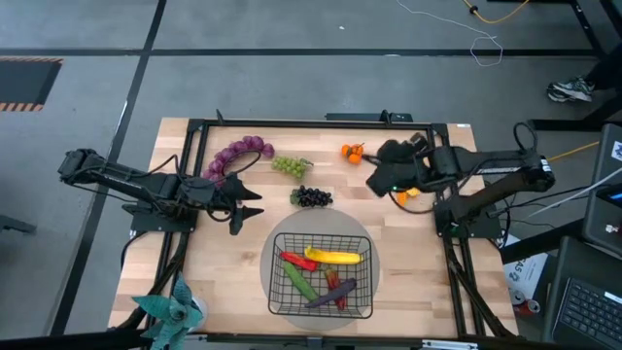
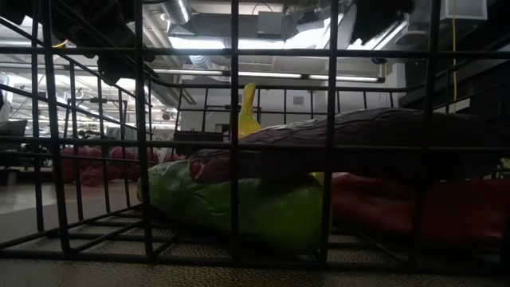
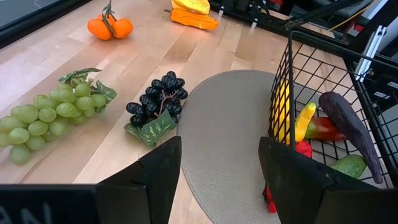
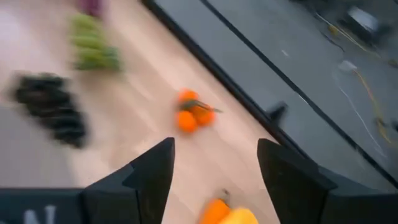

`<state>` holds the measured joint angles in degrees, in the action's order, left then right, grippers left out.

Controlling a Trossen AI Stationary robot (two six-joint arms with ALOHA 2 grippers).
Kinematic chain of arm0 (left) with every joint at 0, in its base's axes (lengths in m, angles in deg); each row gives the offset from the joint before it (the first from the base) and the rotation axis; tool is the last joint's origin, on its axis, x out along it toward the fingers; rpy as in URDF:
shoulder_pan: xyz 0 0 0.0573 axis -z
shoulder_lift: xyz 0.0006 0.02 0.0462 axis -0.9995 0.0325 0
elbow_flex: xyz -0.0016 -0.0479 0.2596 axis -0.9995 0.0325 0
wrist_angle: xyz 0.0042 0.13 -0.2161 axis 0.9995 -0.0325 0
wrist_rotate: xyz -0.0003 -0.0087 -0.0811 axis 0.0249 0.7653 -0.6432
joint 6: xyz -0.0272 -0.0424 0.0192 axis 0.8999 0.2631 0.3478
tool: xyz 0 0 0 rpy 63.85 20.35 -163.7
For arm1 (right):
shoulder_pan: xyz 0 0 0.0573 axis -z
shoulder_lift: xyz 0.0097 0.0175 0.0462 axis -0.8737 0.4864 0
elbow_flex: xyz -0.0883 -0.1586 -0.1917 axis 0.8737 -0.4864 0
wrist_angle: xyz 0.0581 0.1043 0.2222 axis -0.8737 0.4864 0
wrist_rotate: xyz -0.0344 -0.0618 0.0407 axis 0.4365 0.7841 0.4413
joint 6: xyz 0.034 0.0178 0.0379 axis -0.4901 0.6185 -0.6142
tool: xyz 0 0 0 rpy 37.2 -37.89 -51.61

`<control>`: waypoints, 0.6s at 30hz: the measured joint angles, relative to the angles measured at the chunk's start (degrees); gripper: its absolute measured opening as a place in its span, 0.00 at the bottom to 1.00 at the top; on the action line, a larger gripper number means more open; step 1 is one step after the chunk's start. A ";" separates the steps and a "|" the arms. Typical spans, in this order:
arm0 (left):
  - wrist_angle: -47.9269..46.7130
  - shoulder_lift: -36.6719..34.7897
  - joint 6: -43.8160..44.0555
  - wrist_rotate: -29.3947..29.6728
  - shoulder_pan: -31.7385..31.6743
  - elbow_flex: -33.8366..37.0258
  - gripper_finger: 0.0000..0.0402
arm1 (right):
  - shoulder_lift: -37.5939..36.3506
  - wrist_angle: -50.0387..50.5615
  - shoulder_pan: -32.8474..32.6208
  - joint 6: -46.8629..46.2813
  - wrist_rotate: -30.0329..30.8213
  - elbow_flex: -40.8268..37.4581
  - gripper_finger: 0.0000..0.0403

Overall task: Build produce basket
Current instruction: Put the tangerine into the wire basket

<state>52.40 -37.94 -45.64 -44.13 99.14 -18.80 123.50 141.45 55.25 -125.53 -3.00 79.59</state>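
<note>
High view: right tool [image 1: 381, 177] open above the orange pepper [image 1: 406, 195] — blurred wrist view suggested fast motion, risking a missed grasp; left tool [image 1: 255, 202] open.

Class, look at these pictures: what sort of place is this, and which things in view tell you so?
Probably a robotics lab or workshop: a wooden table framed by black rails on bare concrete, loose cables on the floor, and exposed ceiling ducts.

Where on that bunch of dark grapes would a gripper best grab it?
Probably across the narrow middle of the dark grape bunch, coming straight down from above. It lies flat and alone on the table, between the green grapes and the round grey mat, so open fingers fit on both sides.
</note>
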 joint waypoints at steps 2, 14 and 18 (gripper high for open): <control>0.02 0.02 0.00 0.03 0.00 0.00 0.52 | -0.71 1.32 2.50 -1.95 0.09 -1.48 0.58; 0.00 0.00 0.00 0.15 0.00 0.00 0.52 | 1.86 -26.57 26.96 17.81 -26.11 -15.15 0.58; 0.00 0.00 0.00 0.18 0.00 0.00 0.52 | 3.88 -38.77 34.87 20.85 -34.78 -21.58 0.58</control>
<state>52.40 -37.94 -45.64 -43.96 99.14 -18.80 127.38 102.68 90.12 -104.67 -37.78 58.01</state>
